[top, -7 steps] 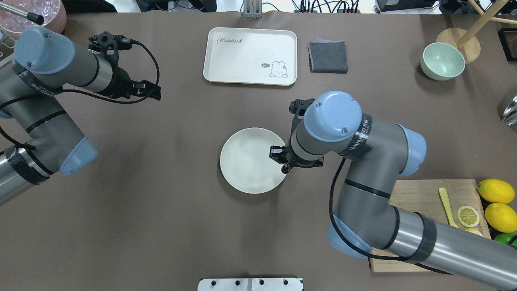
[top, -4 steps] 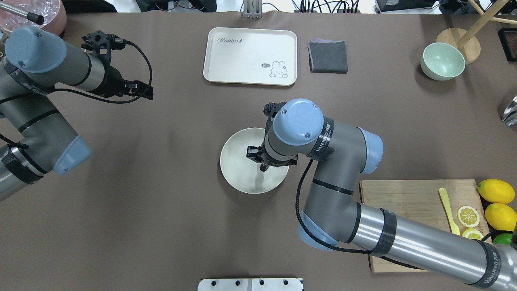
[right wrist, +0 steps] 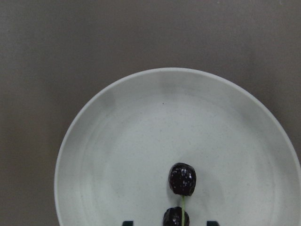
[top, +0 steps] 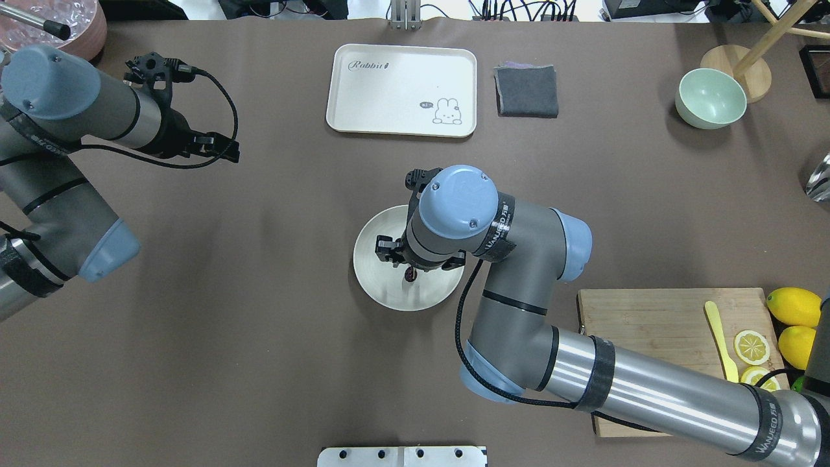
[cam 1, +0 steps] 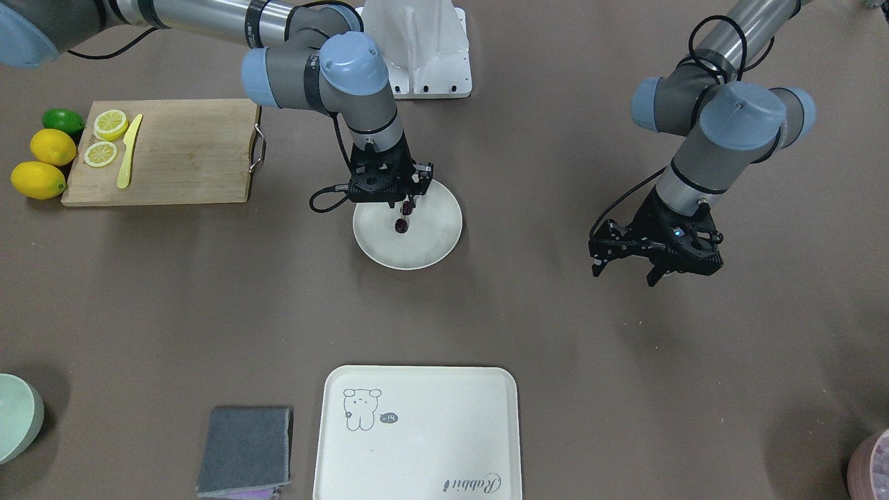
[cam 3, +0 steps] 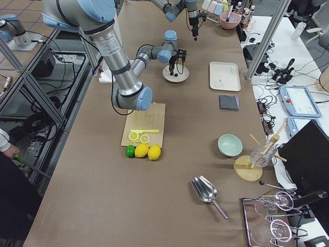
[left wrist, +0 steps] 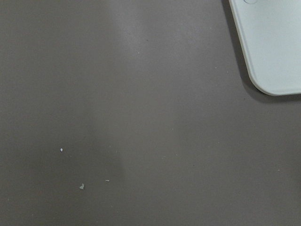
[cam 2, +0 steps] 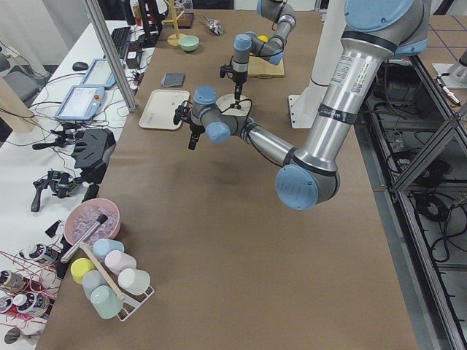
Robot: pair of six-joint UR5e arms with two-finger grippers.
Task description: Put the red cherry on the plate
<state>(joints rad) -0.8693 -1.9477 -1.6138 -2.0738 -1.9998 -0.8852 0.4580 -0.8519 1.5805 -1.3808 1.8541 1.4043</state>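
The red cherry [right wrist: 182, 179] is a pair of tiny dark cherries on thin stems. It rests below my right gripper [cam 1: 407, 206] on the middle of the plate [right wrist: 117, 155], a round cream dish. That gripper is opening off the stems, and the fruit [cam 1: 401, 225] lies below its tips. In the overhead view the right wrist covers most of the plate [top: 382, 288], with the cherry [top: 410, 275] peeking out beneath it. My left gripper [cam 1: 625, 269] hovers open and empty over bare table, far to the plate's side.
A cream tray with a drawing [top: 402, 71] and a folded grey cloth [top: 526, 91] lie beyond the plate. A mint bowl [top: 710, 98] sits at the far right. A wooden board [top: 648, 318] holds lemon slices and a yellow knife [top: 720, 331], with whole lemons [top: 795, 306] beside it.
My right gripper has carried the cherry leftward from the plate's right rim to over its middle. The left arm has drifted slightly left and back.
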